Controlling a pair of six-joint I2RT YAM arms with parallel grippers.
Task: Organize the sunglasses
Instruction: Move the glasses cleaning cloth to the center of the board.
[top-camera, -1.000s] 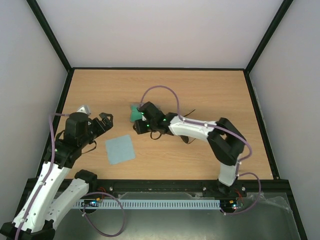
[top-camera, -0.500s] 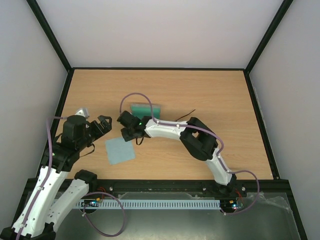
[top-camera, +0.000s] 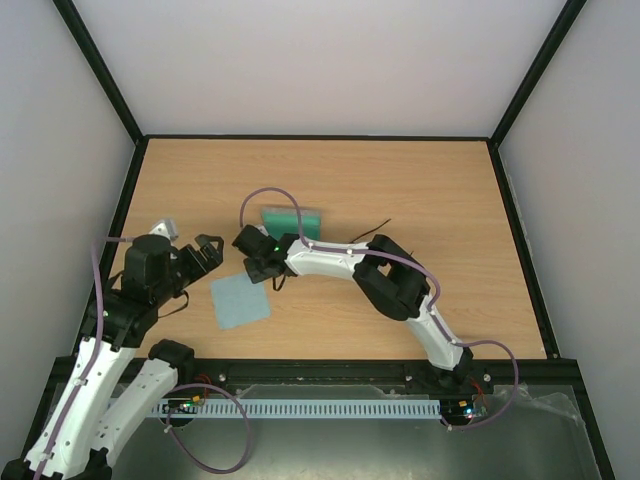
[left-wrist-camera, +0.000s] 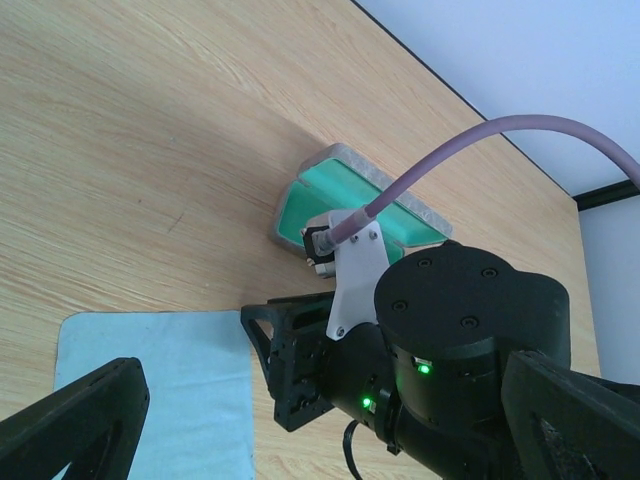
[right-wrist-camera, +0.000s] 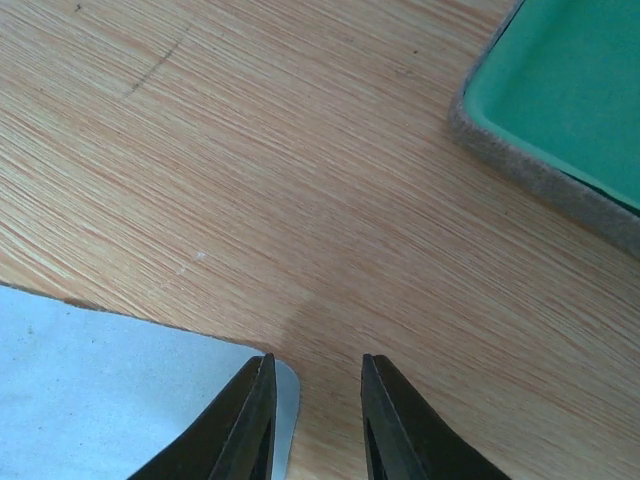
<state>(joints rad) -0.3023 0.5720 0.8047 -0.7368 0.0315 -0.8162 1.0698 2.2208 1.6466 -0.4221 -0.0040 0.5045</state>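
Of the sunglasses only one thin dark temple arm (top-camera: 377, 227) shows, right of the case; the rest is hidden under my right arm. The grey case with green lining (top-camera: 292, 218) lies open at mid-table and also shows in the left wrist view (left-wrist-camera: 352, 195) and the right wrist view (right-wrist-camera: 560, 100). The light blue cloth (top-camera: 240, 298) lies flat in front of it. My right gripper (top-camera: 258, 268) is low over the cloth's far right corner (right-wrist-camera: 110, 400), jaws a little apart and empty (right-wrist-camera: 315, 405). My left gripper (top-camera: 210, 250) is wide open and empty, left of the cloth.
The wooden table (top-camera: 430, 180) is bounded by a black frame and grey walls. My right arm (top-camera: 340, 258) stretches across the middle, from its base at the front right to the cloth. The right gripper's body (left-wrist-camera: 440, 340) fills the lower right of the left wrist view, close ahead.
My right arm has swung left from over the case to the cloth's far right corner, uncovering the case. My left gripper has drawn back slightly.
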